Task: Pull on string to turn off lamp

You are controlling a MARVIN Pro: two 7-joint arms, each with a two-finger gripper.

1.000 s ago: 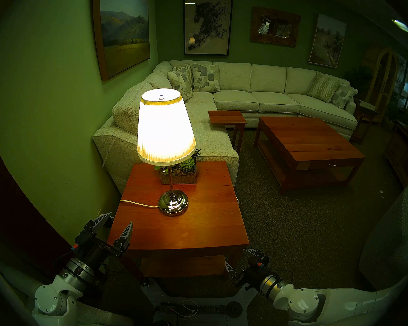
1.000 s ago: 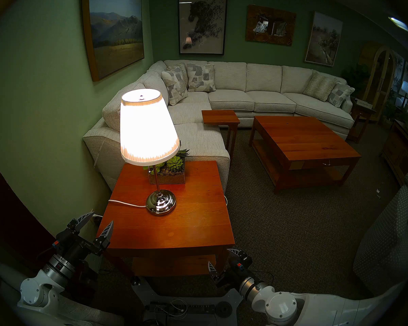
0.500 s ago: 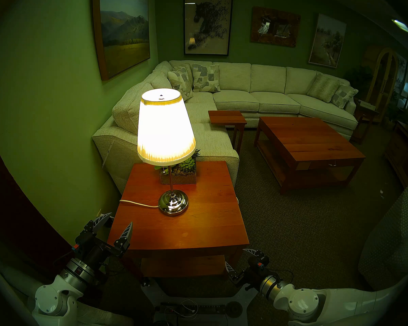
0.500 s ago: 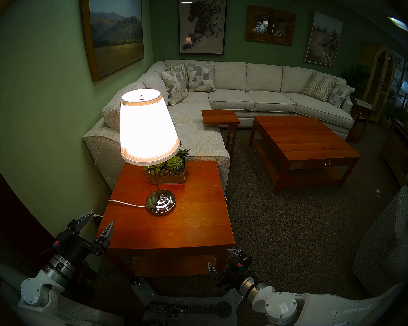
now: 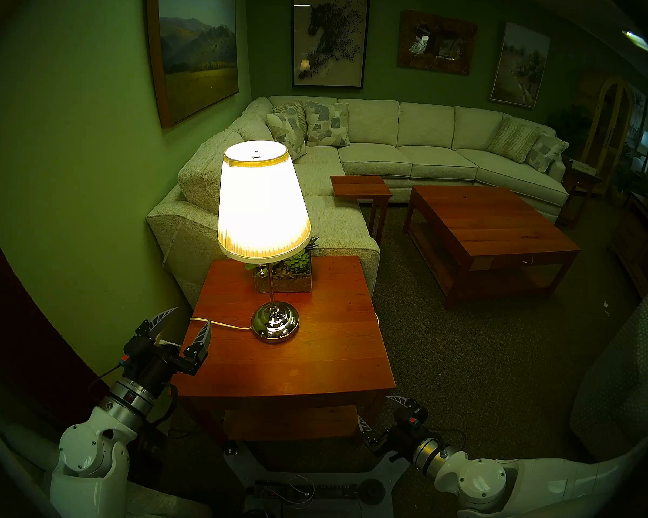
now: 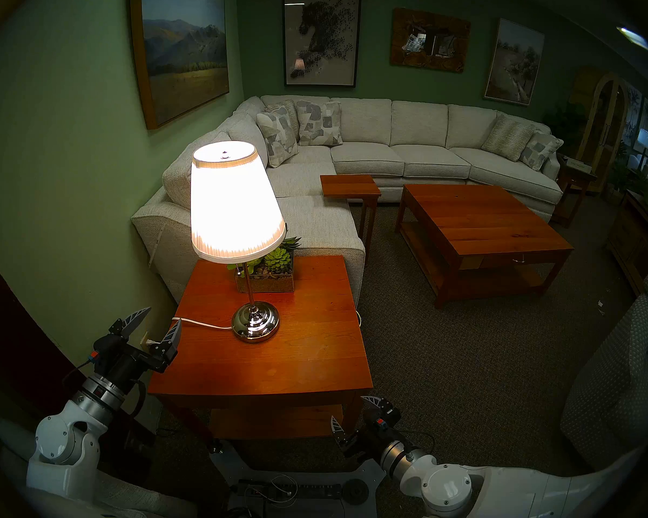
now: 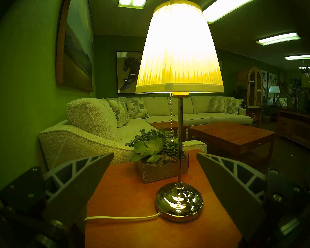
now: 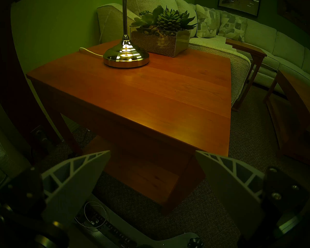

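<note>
The lamp (image 5: 262, 203) is lit and stands on a wooden side table (image 5: 315, 356), with a white pleated shade, thin chrome stem and domed chrome base. The string (image 7: 171, 120), a thin beaded chain with a small end ball, hangs from under the shade just left of the stem in the left wrist view. In the head view only its end (image 5: 260, 271) shows. My left gripper (image 5: 191, 315) is open and empty at the table's left edge, well short of the string. My right gripper (image 5: 373, 407) is open and empty, low by the table's front right leg.
A white power cord (image 5: 221, 323) runs from the lamp base off the table's left edge, close to my left gripper. A glass planter of succulents (image 5: 292, 274) stands behind the stem. A sofa arm (image 5: 188, 237) is behind the table, the wall to the left.
My left arm has risen and moved forward, bringing its open gripper from the table's front left corner up beside the cord. The right arm and the lamp have not moved.
</note>
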